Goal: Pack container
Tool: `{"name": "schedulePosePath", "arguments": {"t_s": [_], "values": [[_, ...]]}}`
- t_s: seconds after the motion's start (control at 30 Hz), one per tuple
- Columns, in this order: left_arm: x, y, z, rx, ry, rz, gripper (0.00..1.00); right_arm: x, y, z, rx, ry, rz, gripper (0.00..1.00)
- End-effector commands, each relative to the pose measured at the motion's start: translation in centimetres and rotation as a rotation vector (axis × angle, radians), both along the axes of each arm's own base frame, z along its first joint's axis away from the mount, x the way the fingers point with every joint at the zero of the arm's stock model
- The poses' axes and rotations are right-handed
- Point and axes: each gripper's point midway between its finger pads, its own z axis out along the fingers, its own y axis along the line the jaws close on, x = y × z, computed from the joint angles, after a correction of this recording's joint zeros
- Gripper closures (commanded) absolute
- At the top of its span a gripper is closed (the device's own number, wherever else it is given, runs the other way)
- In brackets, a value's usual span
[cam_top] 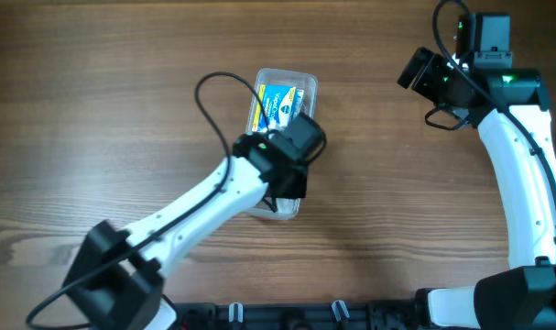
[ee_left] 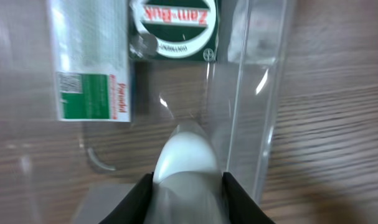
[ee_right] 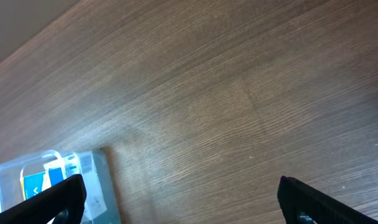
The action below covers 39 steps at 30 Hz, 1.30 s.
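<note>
The container (cam_top: pixel 307 84) is a long clear plastic tray at the table's middle. It holds a blue-and-white box (cam_top: pixel 278 103) at its far end. In the left wrist view a white box with green print (ee_left: pixel 92 62) and a green Zam-Buk box (ee_left: pixel 176 28) lie inside its clear wall (ee_left: pixel 245 93). My left gripper (cam_top: pixel 292 163) (ee_left: pixel 187 186) is over the tray's near half, shut on a pale rounded small bottle (ee_left: pixel 185 155) held inside the tray. My right gripper (cam_top: pixel 419 70) (ee_right: pixel 179 186) is open and empty, far to the right of the container (ee_right: pixel 104 180).
The table is brown wood (cam_top: pixel 94 110). The left arm's black cable (cam_top: pixel 204 92) loops just left of the tray. The right arm's base stands at the front right corner (cam_top: pixel 497 293).
</note>
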Motion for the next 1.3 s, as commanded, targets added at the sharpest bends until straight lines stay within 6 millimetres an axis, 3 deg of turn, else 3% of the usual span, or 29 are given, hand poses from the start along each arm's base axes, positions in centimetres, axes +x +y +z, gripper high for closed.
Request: {"name": "schedulePosePath", "arguments": {"t_s": [0.0,0.17,0.2,0.23,0.4,0.47,0.57,0.67,0.73,0.83,1.07,1.17,1.27], "values": [[0.6,-0.6,-0.7,0.024,-0.027,0.015,0.69,0.1,0.3,-0.4,0.011,0.011,0.008,0.0],[0.8,-0.4,-0.7,0.038,-0.04,0.014,0.46,0.1,0.3,-0.4,0.011,0.011,0.008,0.0],[0.8,-0.4,-0.3,0.031,-0.047,0.015,0.37,0.1,0.3,-0.4,0.011,0.011,0.008,0.0],[1.0,-0.3,0.3,0.022,-0.065,0.017,0.21,0.1,0.3,-0.4,0.011,0.011,0.007,0.0],[1.6,0.2,4.7,0.001,-0.154,-0.003,0.18,0.1,0.3,-0.4,0.011,0.011,0.007,0.0],[2.1,0.3,7.4,-0.015,-0.216,-0.011,0.17,0.1,0.3,-0.4,0.011,0.011,0.007,0.0],[3.3,1.2,12.9,-0.07,-0.353,-0.01,0.09,0.1,0.3,-0.4,0.011,0.011,0.008,0.0],[4.9,5.0,16.1,-0.062,-0.458,0.102,0.02,0.1,0.3,-0.4,0.011,0.011,0.008,0.0],[6.1,8.1,17.1,-0.041,-0.49,0.167,0.01,0.1,0.3,-0.4,0.011,0.011,0.008,0.0],[8.2,13.2,16.9,-0.011,-0.474,0.263,0.01,0.1,0.3,-0.4,0.011,0.011,0.008,0.0],[11.7,22.9,11.8,-0.005,-0.3,0.507,0.0,0.1,0.3,-0.4,0.011,0.011,0.008,0.0],[12.0,24.6,10.5,0.013,-0.265,0.553,0.0,0.1,0.3,-0.4,0.011,0.011,0.007,0.0],[12.1,25.0,9.9,0.02,-0.248,0.563,0.0,0.1,0.3,-0.4,0.011,0.011,0.007,0.0]]}}
